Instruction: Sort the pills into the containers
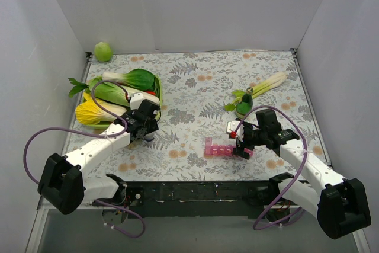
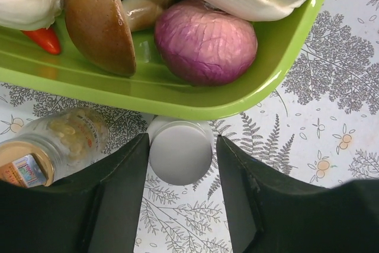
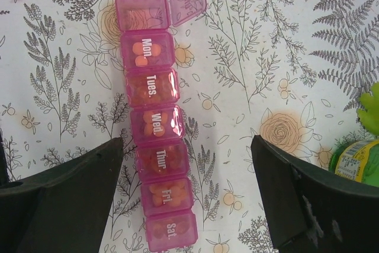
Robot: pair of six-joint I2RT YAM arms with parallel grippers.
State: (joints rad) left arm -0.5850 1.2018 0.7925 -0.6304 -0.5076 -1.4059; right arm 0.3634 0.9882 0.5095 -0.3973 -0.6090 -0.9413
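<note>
White walls close in a table under fern-printed cloth (image 1: 195, 81). The left gripper (image 2: 180, 146), its arm stretched forward to the green tray (image 2: 177, 108), has a finger on each side of a white round cap (image 2: 180, 155). I cannot tell whether they press it. One finger hides only the edge of a glass jar (image 2: 56, 143) just beside it. The right gripper (image 3: 186, 140) hangs spread wide above the pink pill organizer (image 3: 157, 146), which lies on the cloth with its end lid raised. A green bottle (image 3: 355, 164) is cut off at the edge of the right wrist view.
</note>
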